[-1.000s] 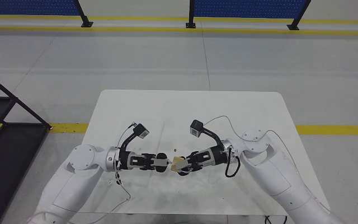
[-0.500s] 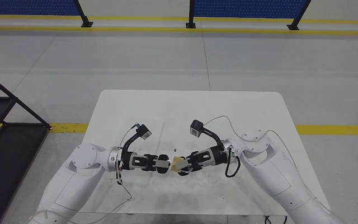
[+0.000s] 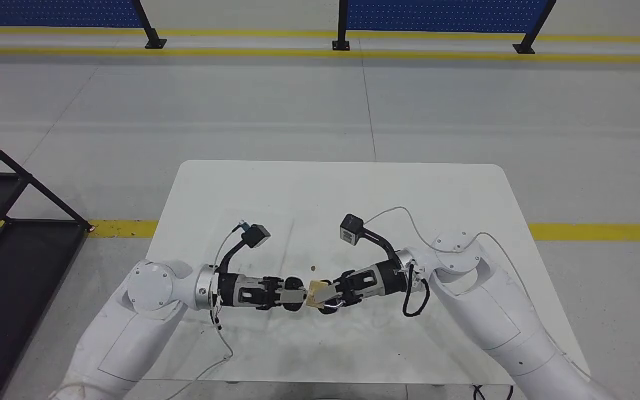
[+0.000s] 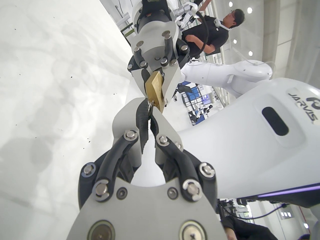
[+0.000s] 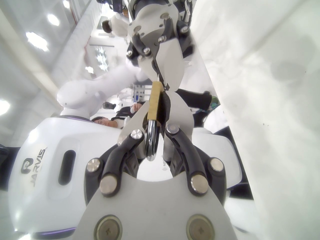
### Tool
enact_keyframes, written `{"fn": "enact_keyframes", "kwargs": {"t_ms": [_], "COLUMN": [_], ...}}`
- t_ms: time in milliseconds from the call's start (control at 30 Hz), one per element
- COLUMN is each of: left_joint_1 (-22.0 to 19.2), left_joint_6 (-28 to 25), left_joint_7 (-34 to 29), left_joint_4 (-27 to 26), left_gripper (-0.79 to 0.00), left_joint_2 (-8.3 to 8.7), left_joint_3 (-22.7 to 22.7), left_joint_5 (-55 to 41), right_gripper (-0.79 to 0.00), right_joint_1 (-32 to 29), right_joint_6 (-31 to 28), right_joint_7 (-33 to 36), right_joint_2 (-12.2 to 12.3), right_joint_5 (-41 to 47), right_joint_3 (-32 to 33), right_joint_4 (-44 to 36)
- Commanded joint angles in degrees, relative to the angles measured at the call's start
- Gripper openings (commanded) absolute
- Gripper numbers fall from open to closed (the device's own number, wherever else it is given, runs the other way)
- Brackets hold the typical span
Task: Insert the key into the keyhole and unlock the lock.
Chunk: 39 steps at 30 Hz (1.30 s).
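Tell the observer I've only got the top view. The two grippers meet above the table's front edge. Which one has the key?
Observer: The left gripper pinches the key between its fingers.
Operator: And the lock?
Observer: The right gripper clamps the brass lock by its body, with the shackle pointing back toward its wrist.
Operator: Is the key in?
Observer: The key meets the lock's end face opposite the shackle. How deep it sits is hidden.

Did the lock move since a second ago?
No. The lock stays put, just as near the dark speck on the table as before.
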Motion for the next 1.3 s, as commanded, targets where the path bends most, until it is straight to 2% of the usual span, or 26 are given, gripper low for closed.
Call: {"fn": "enact_keyframes", "kwargs": {"t_ms": [0, 433, 1267], "left_joint_1": [0.12, 0.85, 2.69], "left_joint_6": [-0.34, -4.36, -11.94], "left_joint_7": [0.00, -0.36, 5.68], "left_joint_4": [0.01, -1.38, -4.20], "left_gripper": [-0.785, -0.785, -0.785], "left_joint_2": [0.05, 0.31, 0.78], "left_joint_3": [-0.15, -0.55, -1.61], "left_joint_5": [-0.30, 0.25, 7.35], "right_gripper": [-0.785, -0.785, -0.785], "right_joint_1": [0.00, 0.00, 0.00], "right_joint_6": [0.00, 0.00, 0.00], "right_joint_7": [0.00, 0.00, 0.00], "right_joint_2": [0.00, 0.00, 0.00], "right_joint_5": [0.00, 0.00, 0.00], "right_joint_3": [0.00, 0.00, 0.00], "right_joint_4": [0.00, 0.00, 0.00]}}
